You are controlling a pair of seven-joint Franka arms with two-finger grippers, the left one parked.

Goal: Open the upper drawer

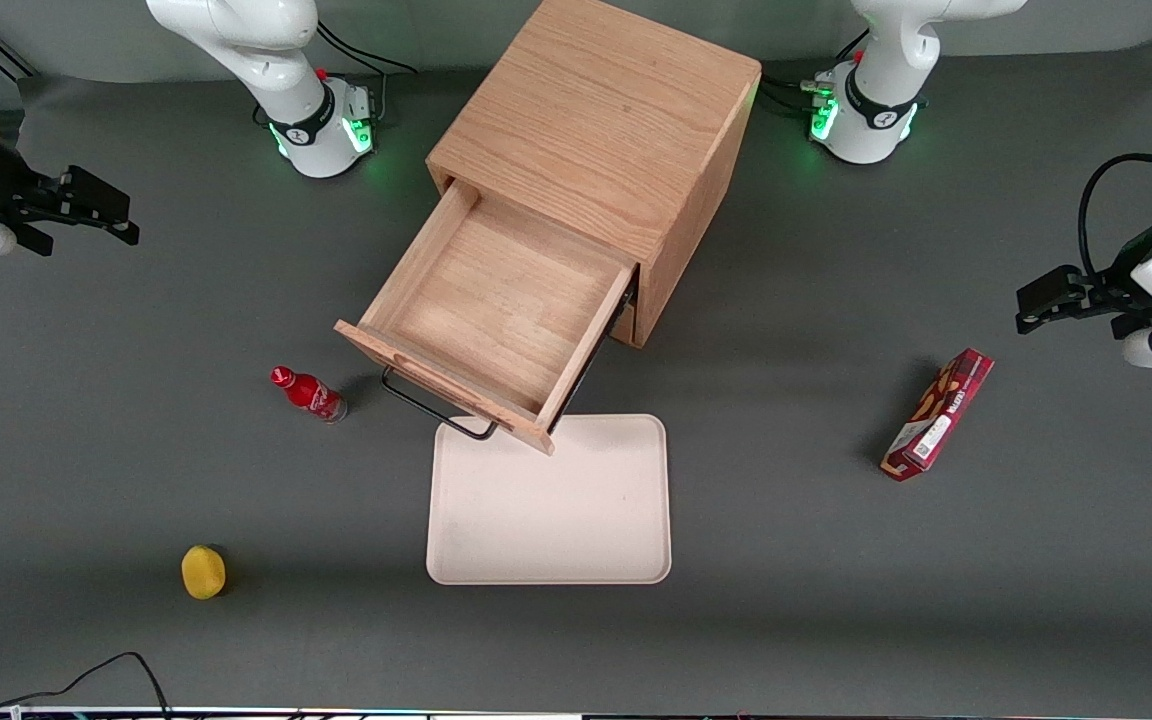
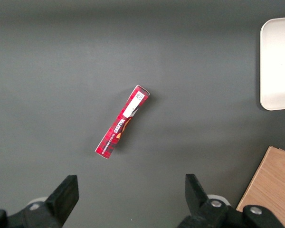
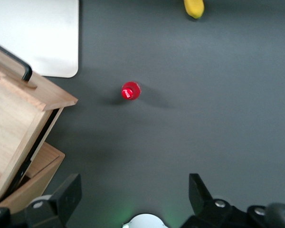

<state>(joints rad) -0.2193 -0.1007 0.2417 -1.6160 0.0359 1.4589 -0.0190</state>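
Bottom drawer [image 3: 35,173] mostly hidden

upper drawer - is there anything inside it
No, the upper drawer stands pulled out with its wooden floor bare, while the gripper is parked open, well clear of it.

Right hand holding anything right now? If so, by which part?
Nothing. The hand is open and empty, off at the working arm's end of the table, well away from the upper drawer, which is pulled out.

Light: even, bright, from overhead.
Shadows: soft, short ones beside the cabinet [image 1: 626,130], red bottle [image 1: 310,394] and snack box [image 1: 938,414].
Glare: the tray [image 3: 42,35] washes out to white in the right wrist view.
Glow: green base lights tint the table [image 1: 136,420].
Gripper [image 1: 106,215]: crisp, at the working arm's end of the table.
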